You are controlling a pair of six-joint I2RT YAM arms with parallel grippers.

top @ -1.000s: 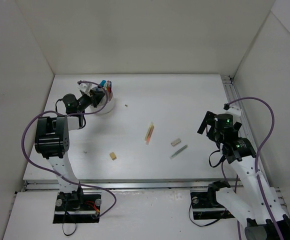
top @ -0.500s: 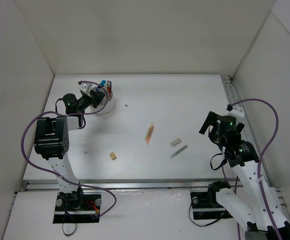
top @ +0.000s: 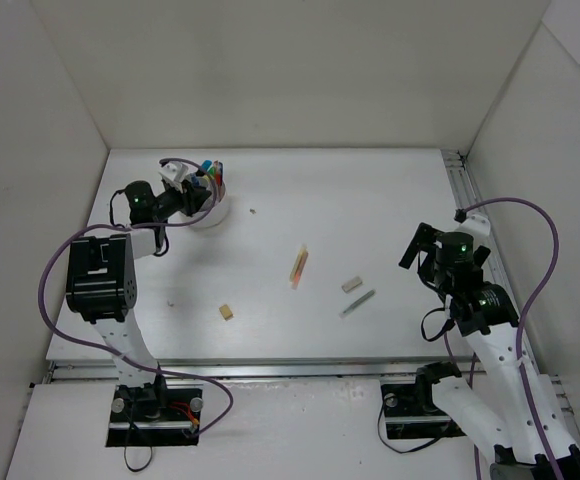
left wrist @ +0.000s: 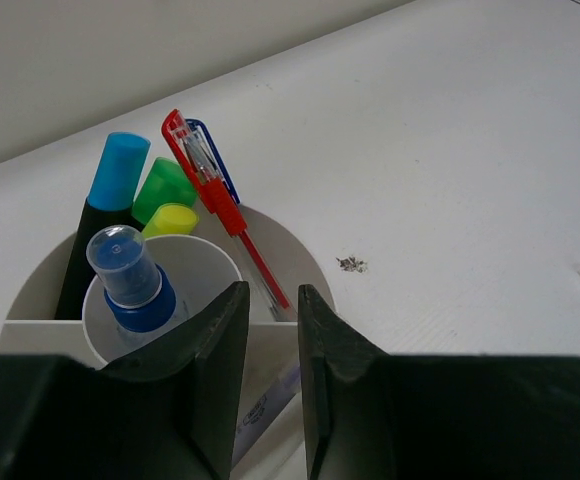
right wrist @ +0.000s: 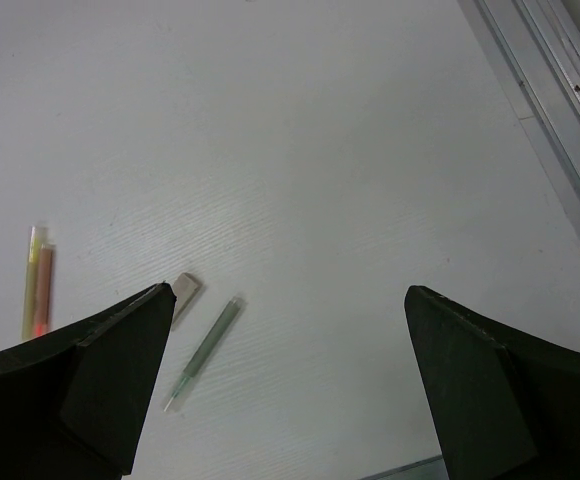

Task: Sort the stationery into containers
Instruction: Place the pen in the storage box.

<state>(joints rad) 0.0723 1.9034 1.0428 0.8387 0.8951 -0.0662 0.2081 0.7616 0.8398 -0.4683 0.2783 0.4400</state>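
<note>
Since the thin grey pen [top: 358, 302] lies loose on the table, it looks the likeliest next pick; seen from overhead, its long axis runs from 8 to 2 o'clock, with a small beige eraser [top: 351, 284] just beside it at 11; the right gripper [top: 410, 250], jaws spread wide and empty, hovers between its 1 and 2 o'clock, far nearer than the left gripper [left wrist: 270, 295]; that one's fingers stand barely parted over the round white divided bowl [top: 215, 212] at 10 o'clock; whether they pinch anything cannot be told; flat white tabletop [top: 370, 200], white walls [top: 270, 80] around.
</note>
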